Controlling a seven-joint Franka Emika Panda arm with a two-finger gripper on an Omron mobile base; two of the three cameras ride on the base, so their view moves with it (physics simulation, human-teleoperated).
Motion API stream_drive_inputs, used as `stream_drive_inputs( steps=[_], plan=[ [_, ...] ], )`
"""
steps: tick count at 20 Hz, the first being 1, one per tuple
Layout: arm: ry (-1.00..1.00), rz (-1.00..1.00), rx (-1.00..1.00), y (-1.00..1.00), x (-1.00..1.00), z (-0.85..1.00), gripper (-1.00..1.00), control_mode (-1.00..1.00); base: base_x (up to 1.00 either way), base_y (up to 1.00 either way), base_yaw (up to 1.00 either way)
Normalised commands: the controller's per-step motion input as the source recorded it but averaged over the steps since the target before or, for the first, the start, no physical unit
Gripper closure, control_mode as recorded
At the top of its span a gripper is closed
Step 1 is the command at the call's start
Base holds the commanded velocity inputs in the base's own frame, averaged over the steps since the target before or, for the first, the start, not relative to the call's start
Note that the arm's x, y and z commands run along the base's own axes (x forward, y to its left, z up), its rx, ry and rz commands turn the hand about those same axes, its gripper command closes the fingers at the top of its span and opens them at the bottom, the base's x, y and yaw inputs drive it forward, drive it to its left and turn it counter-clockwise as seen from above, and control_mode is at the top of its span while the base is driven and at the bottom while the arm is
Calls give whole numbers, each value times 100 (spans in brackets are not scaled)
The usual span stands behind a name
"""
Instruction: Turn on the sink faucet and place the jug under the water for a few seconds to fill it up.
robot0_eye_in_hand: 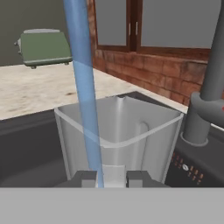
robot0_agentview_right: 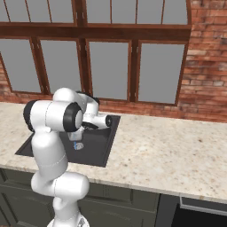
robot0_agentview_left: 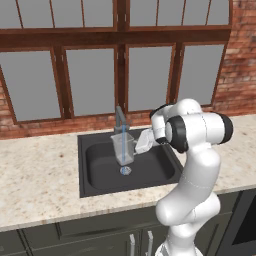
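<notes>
Tool: the tool (robot0_eye_in_hand: 111, 177) is closed around the jug's handle, its two dark tips showing at the 6 o'clock edge of the hand view with the handle between them; in the left base view the tool (robot0_agentview_left: 137, 144) reaches in from the 3 o'clock side of the jug.
Jug: the clear jug (robot0_agentview_left: 123, 149) is held upright in the sink, its grey base just above the drain; its open mouth (robot0_eye_in_hand: 118, 120) faces up, directly under the spout.
Water: a thin blue stream (robot0_agentview_left: 124, 145) drops straight from the spout into the jug; in the hand view the water (robot0_eye_in_hand: 85, 96) runs from 12 o'clock down towards 6 o'clock, entering the jug near its front left part.
Faucet: the grey faucet (robot0_agentview_left: 120, 117) stands on the back rim of the sink, at 12 o'clock from the jug; its post (robot0_eye_in_hand: 210, 87) rises at the 3 o'clock side of the hand view, just beside the jug.
Sink: the black sink (robot0_agentview_left: 100, 167) is set into the speckled worktop (robot0_agentview_left: 35, 175), with the round silver drain (robot0_agentview_left: 125, 171) on its floor under the jug.
Arm: the white arm (robot0_agentview_right: 57, 133) bends over the sink's front edge.
Toaster: a green toaster (robot0_eye_in_hand: 43, 47) sits on the worktop, at 10 o'clock in the hand view, well apart from the sink.
Backdrop: brick wall (robot0_agentview_left: 240, 70) and wood-framed windows (robot0_agentview_left: 90, 80) behind the worktop.
</notes>
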Motion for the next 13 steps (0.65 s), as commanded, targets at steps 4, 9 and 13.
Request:
stream_drive_inputs(
  steps=[4,9,13],
  plan=[
    [0,-1,0,5,0,-3,100,-100,0,0,0],
    [0,-1,0,1,0,0,100,-100,0,0,0],
    [0,-1,0,0,0,0,100,-100,0,0,0]
  ],
)
